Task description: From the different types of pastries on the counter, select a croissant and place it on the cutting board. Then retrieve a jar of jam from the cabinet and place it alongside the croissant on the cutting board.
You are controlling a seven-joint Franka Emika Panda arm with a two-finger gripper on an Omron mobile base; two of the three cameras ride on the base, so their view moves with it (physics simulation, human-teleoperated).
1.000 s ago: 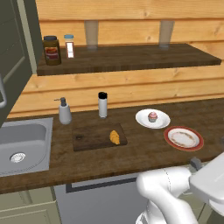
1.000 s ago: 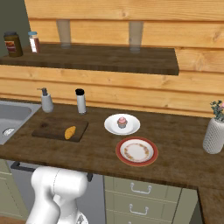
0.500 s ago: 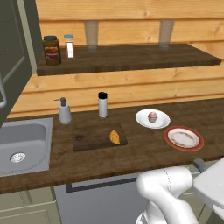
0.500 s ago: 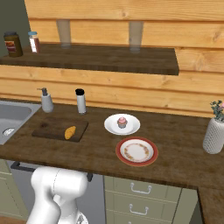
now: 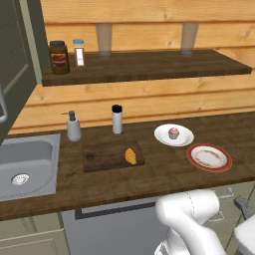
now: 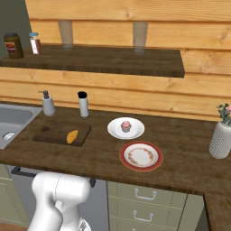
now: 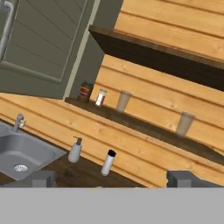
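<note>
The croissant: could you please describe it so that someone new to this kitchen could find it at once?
On the dark wooden counter, right of the steel sink, lies a darker cutting board. The croissant is the small golden-orange oblong near its right edge, off any plate, unlike the pink-topped cupcake.

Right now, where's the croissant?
The croissant lies on the right part of the cutting board in the left base view, in front of the black-capped bottle, left of the cupcake plate.

One croissant [image 5: 130,156], one cupcake [image 5: 173,132], two plates [image 5: 209,157], one cutting board [image 5: 102,155].
</note>
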